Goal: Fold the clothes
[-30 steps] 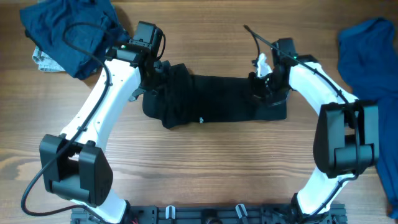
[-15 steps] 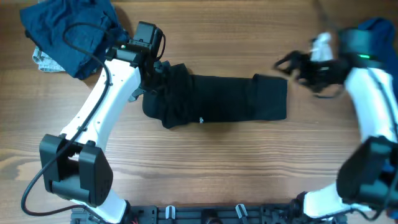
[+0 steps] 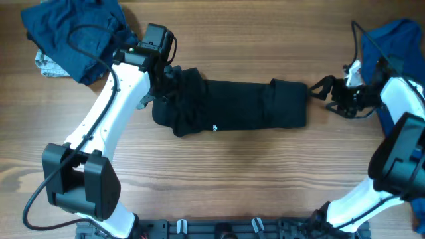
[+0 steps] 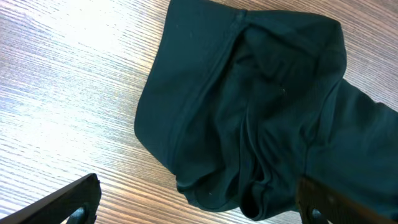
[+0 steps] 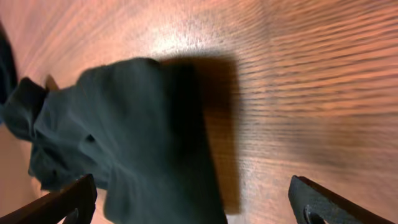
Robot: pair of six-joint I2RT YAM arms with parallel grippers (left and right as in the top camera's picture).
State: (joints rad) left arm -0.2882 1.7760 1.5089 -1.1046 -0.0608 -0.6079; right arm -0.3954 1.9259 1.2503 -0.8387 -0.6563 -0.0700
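Brown wooden table (image 3: 232, 192) with clear grain; a black garment (image 3: 232, 103) lies on it in a long strip. Left gripper (image 3: 167, 75) and right gripper (image 3: 325, 93) stand wide open, both empty

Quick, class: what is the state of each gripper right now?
Left gripper: open, over the black garment's bunched end.
Right gripper: open, empty, beside the garment's other end.

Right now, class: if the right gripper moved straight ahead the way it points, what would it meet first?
Most likely the near end of the black garment: the open right gripper faces it from close by, though its height is unclear.
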